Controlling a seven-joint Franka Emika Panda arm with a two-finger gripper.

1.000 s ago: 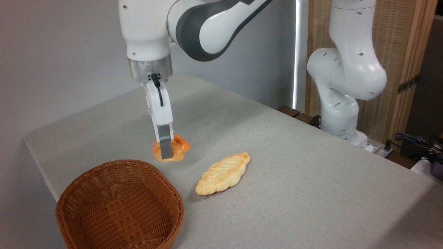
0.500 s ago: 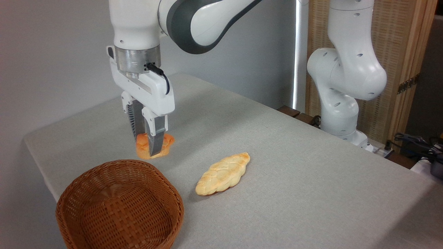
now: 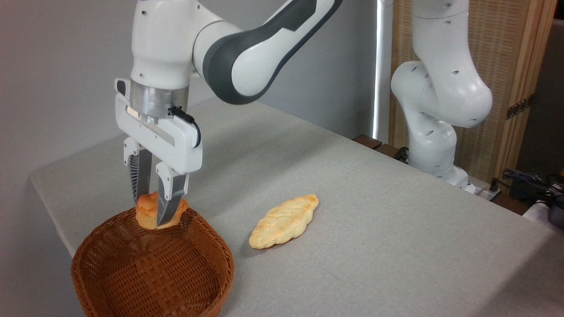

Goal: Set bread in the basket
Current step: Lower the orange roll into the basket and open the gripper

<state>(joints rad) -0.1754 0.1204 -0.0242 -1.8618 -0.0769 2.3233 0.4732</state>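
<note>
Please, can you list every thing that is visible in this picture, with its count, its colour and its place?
Small round orange-brown knotted bun: one, orange-brown, held above the far rim of the basket.
Round reddish-brown woven wicker basket: one, reddish-brown, front left of the table.
Long pale yellow braided loaf: one, pale yellow, lying on the table right of the basket.
Grey cloth-covered table: one, grey, filling the middle.
Wooden woven screen: one, light brown, back right.
Dark cables: several, black, far right edge.
White robot arm: one, white and grey, base at the back right.
Two-finger gripper: one, white with ribbed fingers, shut on the bun.
</note>
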